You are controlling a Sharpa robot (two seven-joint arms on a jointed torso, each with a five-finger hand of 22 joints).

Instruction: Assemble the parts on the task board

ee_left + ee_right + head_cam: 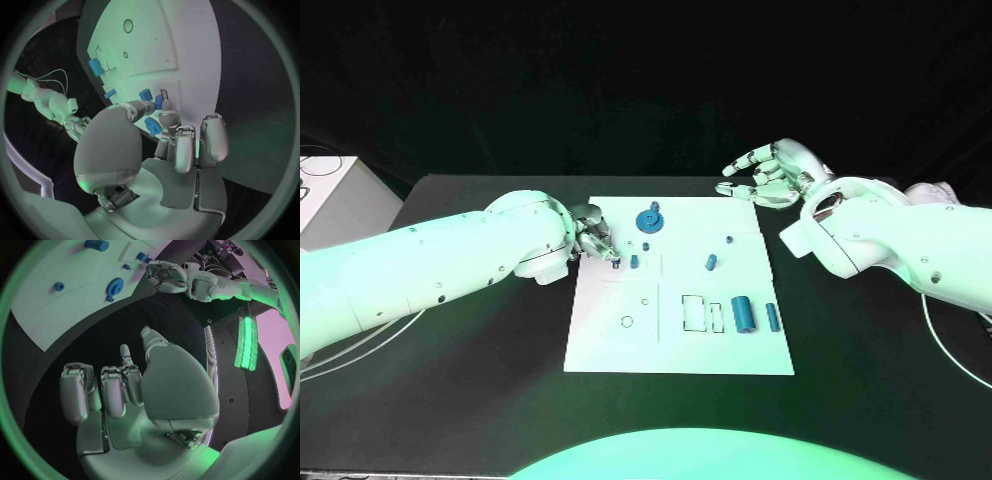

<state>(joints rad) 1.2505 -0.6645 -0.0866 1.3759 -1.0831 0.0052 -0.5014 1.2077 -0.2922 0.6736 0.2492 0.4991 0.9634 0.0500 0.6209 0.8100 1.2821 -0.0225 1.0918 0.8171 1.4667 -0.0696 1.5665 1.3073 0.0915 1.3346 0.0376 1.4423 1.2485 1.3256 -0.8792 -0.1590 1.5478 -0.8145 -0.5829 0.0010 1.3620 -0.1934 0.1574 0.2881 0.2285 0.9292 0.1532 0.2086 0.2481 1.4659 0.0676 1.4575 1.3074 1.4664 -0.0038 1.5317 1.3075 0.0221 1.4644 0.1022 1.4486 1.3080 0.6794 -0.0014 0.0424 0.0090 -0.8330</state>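
The white task board (678, 345) lies in the middle of the black table. On it are a blue gear-shaped part (651, 220), small blue parts (635, 262) (711, 262) and two blue cylinders (743, 313). My left hand (593, 240) hovers at the board's left edge, its fingertips (165, 118) curled close to the small blue part (158, 102). Whether anything is pinched is hidden. My right hand (769, 170) hangs over the table by the board's far right corner, fingers apart and holding nothing (119, 385).
A white box (336, 195) stands at the table's far left. Outlined slots (701, 313) and a small round hole (627, 321) mark the board's near half. White cables (956, 340) trail along the table's right side.
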